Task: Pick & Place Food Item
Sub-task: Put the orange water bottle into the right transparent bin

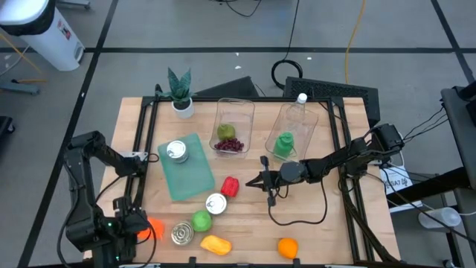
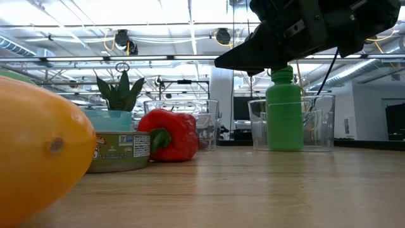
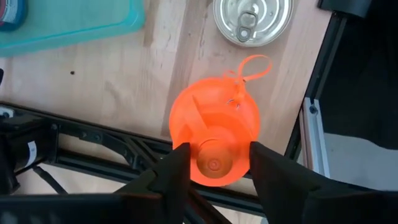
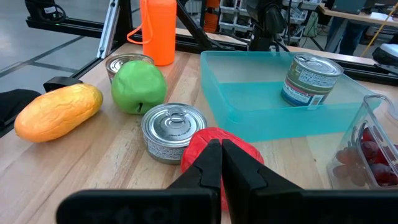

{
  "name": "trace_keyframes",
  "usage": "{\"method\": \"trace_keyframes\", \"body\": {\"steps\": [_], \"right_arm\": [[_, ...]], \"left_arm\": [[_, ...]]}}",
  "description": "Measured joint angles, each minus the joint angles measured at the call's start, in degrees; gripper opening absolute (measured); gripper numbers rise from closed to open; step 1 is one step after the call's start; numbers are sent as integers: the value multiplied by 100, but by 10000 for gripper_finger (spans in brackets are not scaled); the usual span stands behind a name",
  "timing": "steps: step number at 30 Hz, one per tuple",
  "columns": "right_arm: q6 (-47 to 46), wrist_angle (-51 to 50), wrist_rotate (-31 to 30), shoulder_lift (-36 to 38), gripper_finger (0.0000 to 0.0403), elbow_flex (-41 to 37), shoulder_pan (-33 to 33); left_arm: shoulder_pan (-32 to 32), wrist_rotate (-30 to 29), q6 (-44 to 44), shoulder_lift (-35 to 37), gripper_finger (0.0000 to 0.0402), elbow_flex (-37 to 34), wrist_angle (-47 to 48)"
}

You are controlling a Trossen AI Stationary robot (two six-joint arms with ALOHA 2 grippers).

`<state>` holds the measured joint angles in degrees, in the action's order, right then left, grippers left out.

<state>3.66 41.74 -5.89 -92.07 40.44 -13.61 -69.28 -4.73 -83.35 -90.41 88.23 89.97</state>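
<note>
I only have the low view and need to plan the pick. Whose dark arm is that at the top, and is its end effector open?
Observer: It is the right arm. The right end effector is shut and hangs just to the right of the red pepper in the high view.
Operator: Where is the left arm? I cannot see it.
Observer: The left end effector is down at the orange bottle, at the table's front-left corner.
Operator: Is anything behind the can next to the pepper?
Observer: Yes, a teal tray with another can standing in it.
</note>
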Motion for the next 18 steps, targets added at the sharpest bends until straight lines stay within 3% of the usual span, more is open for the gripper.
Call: {"method": "trace_keyframes", "body": {"steps": [9,18], "right_arm": [[0,0,0,0,4,0,0],[0,0,0,0,4,0,1]], "left_arm": [[0,-1,376,2,65,2,20],[176,27,886,25,55,74,17]]}}
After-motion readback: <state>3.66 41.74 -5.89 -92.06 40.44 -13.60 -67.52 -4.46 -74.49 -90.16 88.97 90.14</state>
